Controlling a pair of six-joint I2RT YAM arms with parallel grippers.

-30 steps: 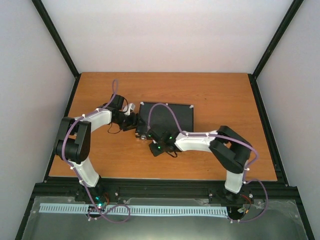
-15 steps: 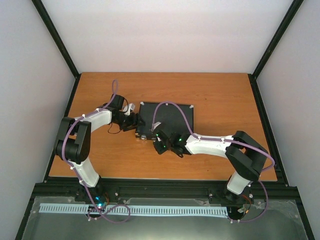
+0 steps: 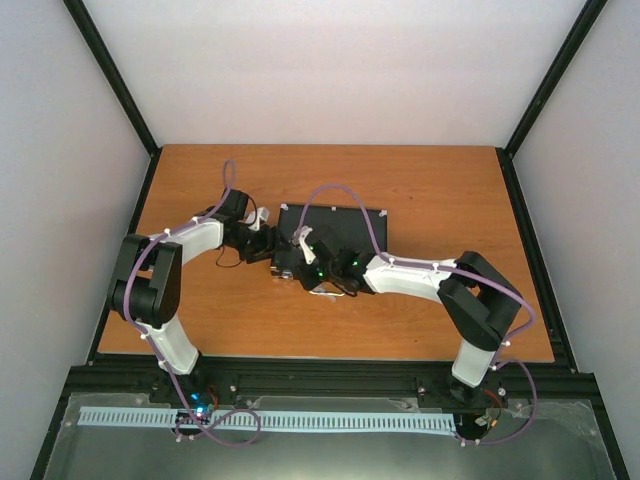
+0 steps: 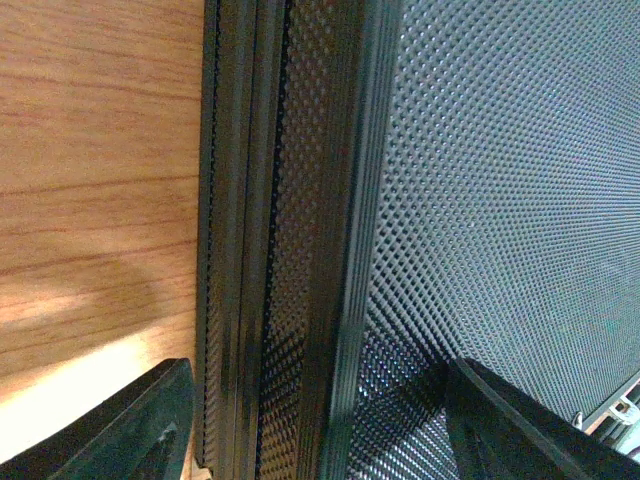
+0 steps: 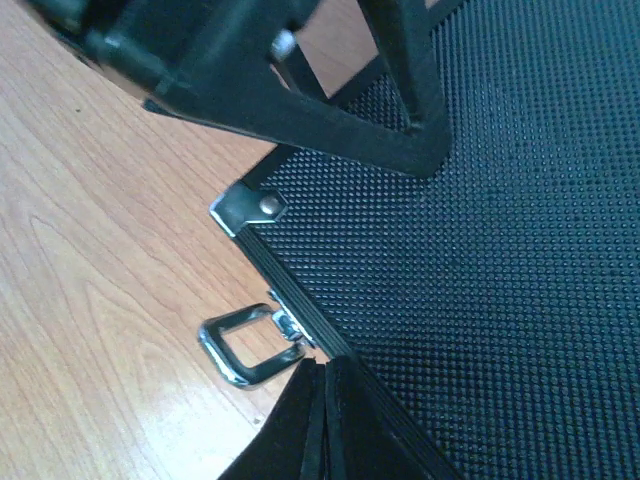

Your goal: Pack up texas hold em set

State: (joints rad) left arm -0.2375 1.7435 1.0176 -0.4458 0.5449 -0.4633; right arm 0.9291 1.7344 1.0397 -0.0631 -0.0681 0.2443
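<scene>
The closed black case [image 3: 345,226] lies flat at the centre of the wooden table [image 3: 430,180]. The left gripper [image 4: 320,430], jaws spread, straddles the case's frame-left edge, probably to steady it; contact cannot be confirmed. The right gripper [image 5: 325,420], fingers pressed together and holding nothing, sits at bottom centre just beside the protruding silver latch [image 5: 240,345], likely positioned to push it shut.

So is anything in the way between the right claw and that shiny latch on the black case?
Nothing visible. The shut right gripper sits at the edge of the case, right next to the silver latch, with no other thing between them.
</scene>
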